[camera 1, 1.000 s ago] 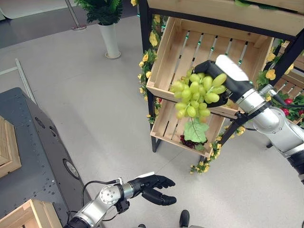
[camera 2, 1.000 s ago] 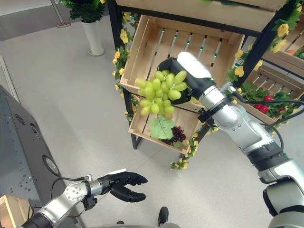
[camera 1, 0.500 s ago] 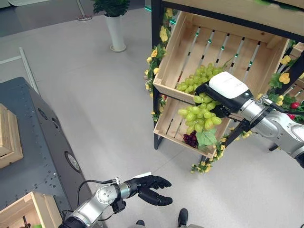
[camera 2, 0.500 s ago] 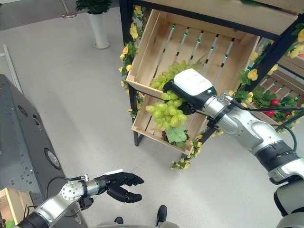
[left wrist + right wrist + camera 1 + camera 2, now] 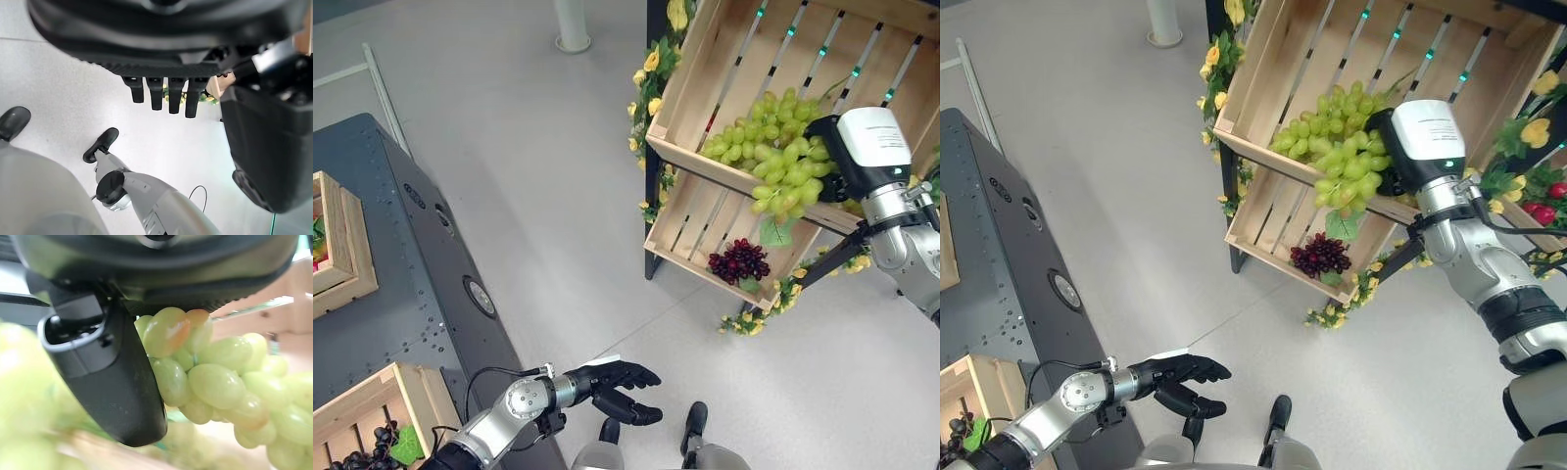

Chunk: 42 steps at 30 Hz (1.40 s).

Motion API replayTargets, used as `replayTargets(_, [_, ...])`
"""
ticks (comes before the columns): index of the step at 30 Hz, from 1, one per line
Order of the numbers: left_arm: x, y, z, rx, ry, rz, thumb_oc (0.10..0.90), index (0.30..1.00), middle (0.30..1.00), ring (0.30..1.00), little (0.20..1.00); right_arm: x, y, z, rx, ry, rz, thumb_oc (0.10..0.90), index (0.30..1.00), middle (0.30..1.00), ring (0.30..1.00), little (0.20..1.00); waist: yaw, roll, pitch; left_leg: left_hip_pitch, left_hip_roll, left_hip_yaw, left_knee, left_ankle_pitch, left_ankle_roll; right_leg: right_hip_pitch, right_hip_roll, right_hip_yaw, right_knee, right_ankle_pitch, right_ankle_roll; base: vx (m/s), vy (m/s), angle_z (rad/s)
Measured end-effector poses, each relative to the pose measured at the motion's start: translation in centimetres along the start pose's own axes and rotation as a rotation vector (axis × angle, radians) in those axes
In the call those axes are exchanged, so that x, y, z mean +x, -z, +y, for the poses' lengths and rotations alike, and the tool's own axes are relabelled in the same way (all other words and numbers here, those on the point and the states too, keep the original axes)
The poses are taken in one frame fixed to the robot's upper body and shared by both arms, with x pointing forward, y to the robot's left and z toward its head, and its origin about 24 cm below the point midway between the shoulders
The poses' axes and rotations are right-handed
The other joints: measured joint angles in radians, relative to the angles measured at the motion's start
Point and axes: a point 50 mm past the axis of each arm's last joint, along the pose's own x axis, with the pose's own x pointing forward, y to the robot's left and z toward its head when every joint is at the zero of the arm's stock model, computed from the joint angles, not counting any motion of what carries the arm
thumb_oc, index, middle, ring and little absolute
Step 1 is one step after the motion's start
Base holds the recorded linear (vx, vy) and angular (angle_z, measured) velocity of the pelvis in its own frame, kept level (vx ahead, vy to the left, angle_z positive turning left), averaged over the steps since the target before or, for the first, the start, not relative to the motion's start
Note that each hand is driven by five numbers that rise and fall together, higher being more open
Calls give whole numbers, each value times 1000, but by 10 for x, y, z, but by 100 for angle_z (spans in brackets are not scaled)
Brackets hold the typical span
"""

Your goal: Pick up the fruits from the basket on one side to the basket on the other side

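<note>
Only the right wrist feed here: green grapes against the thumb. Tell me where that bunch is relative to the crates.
Observer: The right hand holds the green grapes draped over the upper crate's front rim, part inside, part hanging outside.
Operator: Report what's underneath.
Observer: The lower crate, with a dark grape bunch in it.
Operator: Give me the left hand.
Observer: The left hand hangs low over the floor, fingers relaxed, holding nothing.
</note>
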Motion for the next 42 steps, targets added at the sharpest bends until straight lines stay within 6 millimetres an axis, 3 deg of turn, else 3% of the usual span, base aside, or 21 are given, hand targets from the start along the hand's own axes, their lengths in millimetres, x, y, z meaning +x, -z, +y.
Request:
replayTargets(6, [3, -9, 8, 26, -29, -23, 800, 900, 900, 900, 900, 6, 2, 1, 177, 74, 155, 400, 300, 300, 300, 300, -2, 3, 2, 5, -1, 0, -1, 0, 0, 5, 1, 1, 0, 0, -1, 6, 0, 0])
replayTargets(19, [10, -10, -3, 4, 7, -36, 800, 900, 900, 900, 900, 14, 4, 6, 633, 218, 461, 400, 300, 300, 300, 300, 1, 3, 2, 31, -1, 2, -2, 0, 0, 29, 2, 3, 0, -1, -1, 18, 3, 0])
replayTargets(28, [12, -11, -5, -7, 12, -41, 800, 900, 900, 900, 900, 19, 4, 11, 623, 182, 535, 400, 300, 300, 300, 300, 6, -1, 1, 55, -2, 3, -4, 0, 1, 52, 2, 5, 0, -1, 0, 37, -5, 0])
replayTargets(33, [12, -11, -6, -9, 13, -38, 800, 900, 900, 900, 900, 20, 3, 18, 538, 59, 481, 400, 300, 300, 300, 300, 7, -19, 0, 56, -2, 3, -4, 0, 1, 53, 3, 5, 0, -1, 0, 0, 0, 0])
replayTargets(34, [12, -10, -6, -9, 13, -37, 800, 900, 900, 900, 900, 20, 3, 19, 504, 38, 468, 452, 378, 378, 378, 378, 8, -22, -1, 55, -2, 3, -4, 0, 1, 53, 3, 5, 0, -1, 0, 0, 0, 0])
replayTargets(35, [12, -10, -6, -10, 14, -35, 800, 900, 900, 900, 900, 21, 1, 24, 445, -12, 445, 667, 700, 700, 700, 700, 8, -29, -4, 55, -2, 3, -4, 0, 1, 53, 3, 5, 0, -1, 0, 0, 0, 0])
replayTargets(36, [11, -9, -6, -11, 14, -33, 800, 900, 900, 900, 900, 21, -1, 27, 421, -46, 429, 800, 900, 900, 900, 900, 8, -36, -6, 55, -1, 3, -4, 0, 1, 53, 3, 4, 0, -1, 0, -8, -40, 1])
replayTargets(42, [9, -7, -6, -9, 12, -23, 800, 900, 900, 900, 900, 19, -7, 38, 336, -154, 376, 800, 900, 900, 900, 900, 12, -59, -12, 52, -2, -1, -1, 0, 1, 52, 3, 1, 0, -1, 0, -13, -31, 1])
